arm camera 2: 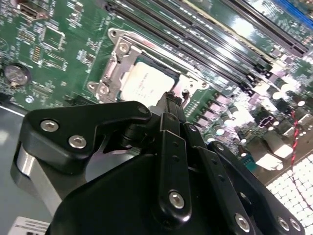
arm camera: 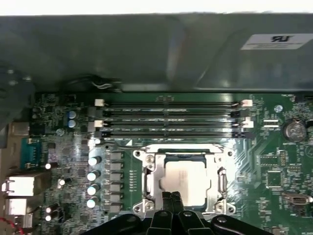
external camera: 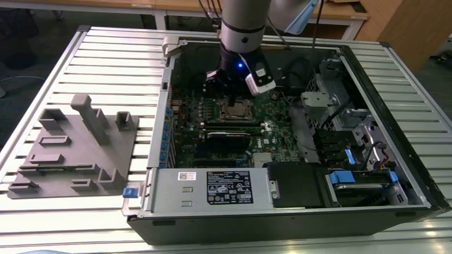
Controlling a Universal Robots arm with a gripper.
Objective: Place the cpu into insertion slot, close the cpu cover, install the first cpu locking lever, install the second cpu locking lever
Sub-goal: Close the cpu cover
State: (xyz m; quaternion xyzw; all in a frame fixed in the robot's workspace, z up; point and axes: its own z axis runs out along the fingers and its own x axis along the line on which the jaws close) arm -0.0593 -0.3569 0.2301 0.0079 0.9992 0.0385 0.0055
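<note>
Item: cpu (arm camera: 187,182), a flat square chip with a matte silver-grey top, seated in the insertion slot (external camera: 236,110) on the green motherboard (arm camera: 276,161). The cpu cover (arm camera: 151,178), a thin bright metal frame, lies flat around the chip. The gripper (arm camera: 171,195), black with jointed fingers pressed together, has its tips at the socket's edge away from the long black memory slots (arm camera: 171,122).
</note>
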